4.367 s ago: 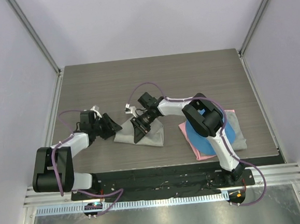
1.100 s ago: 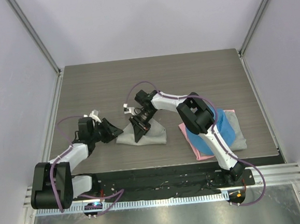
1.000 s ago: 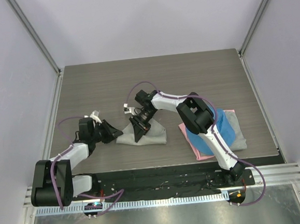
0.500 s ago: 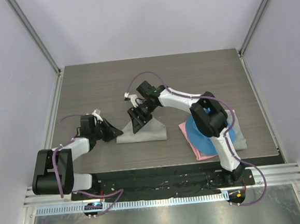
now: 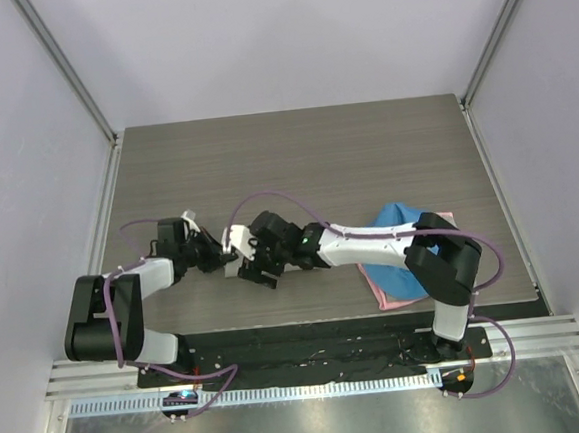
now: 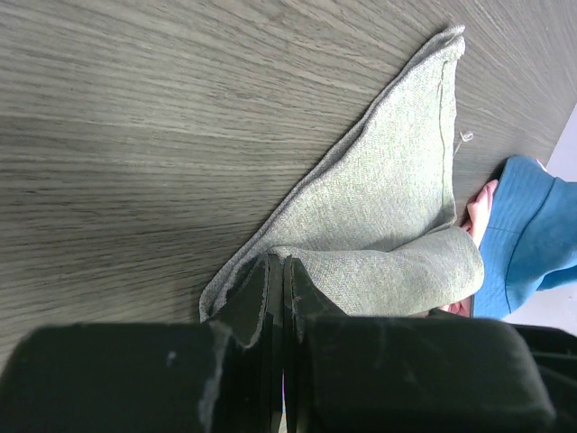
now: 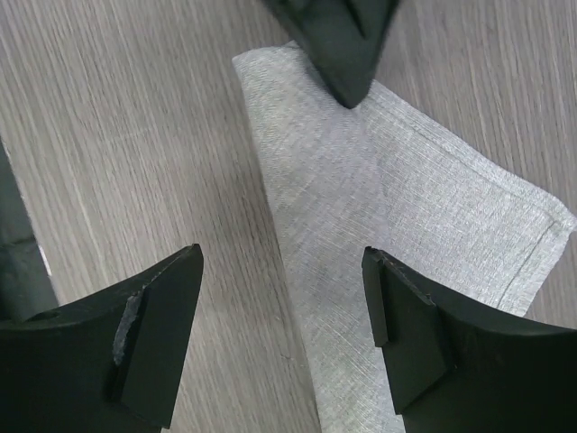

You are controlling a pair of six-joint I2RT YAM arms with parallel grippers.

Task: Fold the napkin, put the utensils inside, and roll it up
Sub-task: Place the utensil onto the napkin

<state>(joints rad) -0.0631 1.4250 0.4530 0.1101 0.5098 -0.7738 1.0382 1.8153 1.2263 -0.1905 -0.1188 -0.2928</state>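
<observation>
The light grey napkin [image 6: 388, 207] lies folded on the wooden table, its left corner bunched at my left gripper [image 6: 278, 266], which is shut on that corner. In the top view the left gripper [image 5: 209, 254] sits at the table's near left, and the right arm hides most of the napkin. My right gripper [image 7: 281, 271] hangs open just above the napkin [image 7: 397, 207], straddling its left edge with nothing between its fingers. The right gripper [image 5: 256, 267] is right beside the left one. The left fingertips are at the napkin's near left corner. The utensils are out of view.
A blue cloth [image 5: 400, 218] lies on a pink cloth [image 5: 384, 291] at the near right, partly under the right arm's links. The left wrist view shows both, the blue cloth [image 6: 532, 225] and the pink cloth [image 6: 480, 203], past the napkin's end. Walls enclose the table.
The left gripper closed on the napkin's corner. The right gripper opened and rose a little, its arm now covering the napkin in the top view.
</observation>
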